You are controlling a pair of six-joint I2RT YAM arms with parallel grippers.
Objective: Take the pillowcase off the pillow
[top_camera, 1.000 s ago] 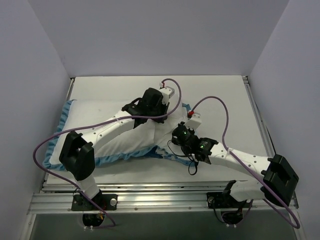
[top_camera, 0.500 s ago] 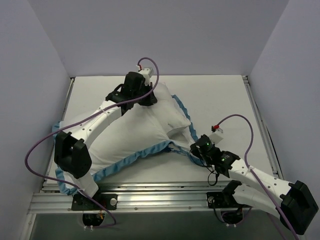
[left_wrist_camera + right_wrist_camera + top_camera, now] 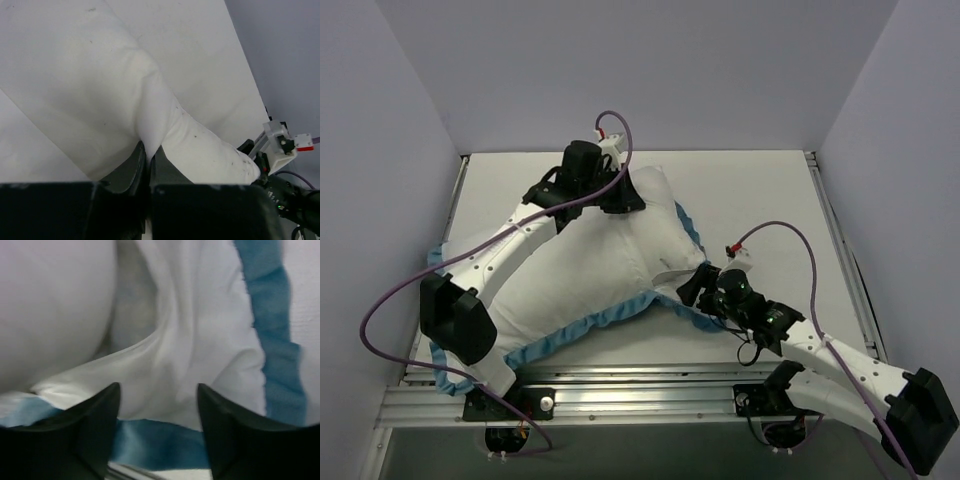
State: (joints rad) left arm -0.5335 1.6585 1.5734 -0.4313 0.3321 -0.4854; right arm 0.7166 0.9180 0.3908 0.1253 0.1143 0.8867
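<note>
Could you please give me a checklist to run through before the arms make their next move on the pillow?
1. Left tool shut on the pillow: ok, pinching a fold.
2. Right tool gripping the pillowcase: not ok, open above its edge.
3. Far end of the pillow out of the pillowcase: ok.
4. Pillowcase snagged under the left arm: cannot tell.

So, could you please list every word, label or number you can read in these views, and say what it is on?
No text can be read in any view.
The pillow and the pillowcase: no print visible.
The white fitting with a red plug: any marking is too small to read.
</note>
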